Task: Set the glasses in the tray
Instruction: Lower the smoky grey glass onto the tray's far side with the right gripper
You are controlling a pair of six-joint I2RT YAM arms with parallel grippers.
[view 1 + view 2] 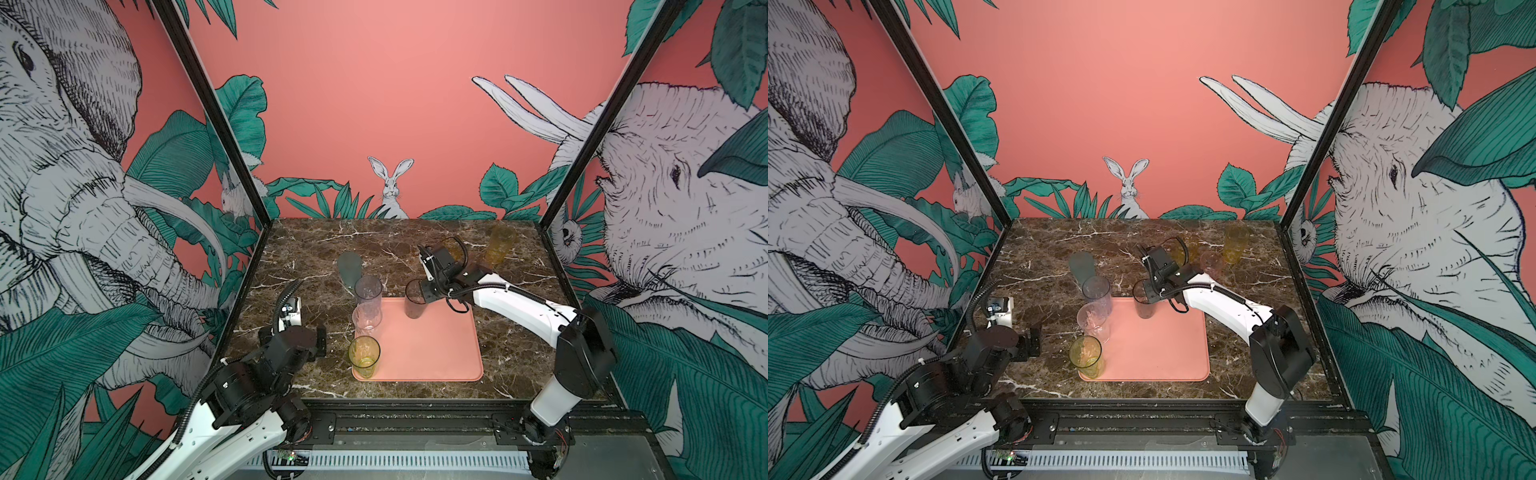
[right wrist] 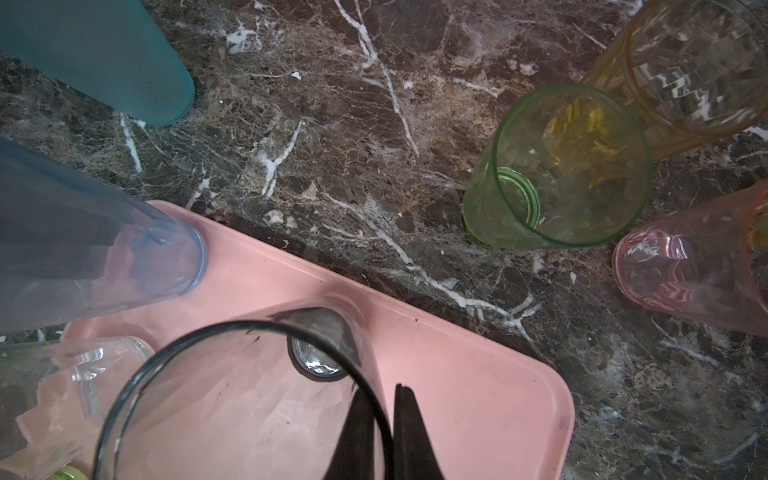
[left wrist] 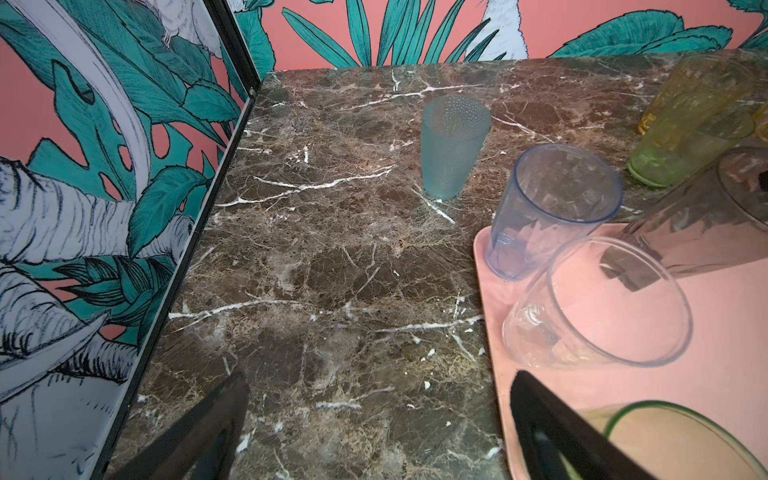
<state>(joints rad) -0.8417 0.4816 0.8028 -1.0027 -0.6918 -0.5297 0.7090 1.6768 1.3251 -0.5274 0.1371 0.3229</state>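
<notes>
Salmon-pink tray on a dark brown marble tabletop
Left side, near to far: yellow-green tumbler, clear tumbler, grey-violet tumbler, frosted blue-grey tumbler. Middle: smoky brown tumbler. Far right: amber tumbler, pink tumbler. The marble has white veins; the walls are coral with teal leaves.

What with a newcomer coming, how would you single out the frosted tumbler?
Start at the pink tray on the marble table. Just beyond its far left corner, off the tray, stands the frosted tumbler. Unlike the see-through violet-grey tumbler beside it, its blue-green wall is cloudy and pebbled.
</notes>
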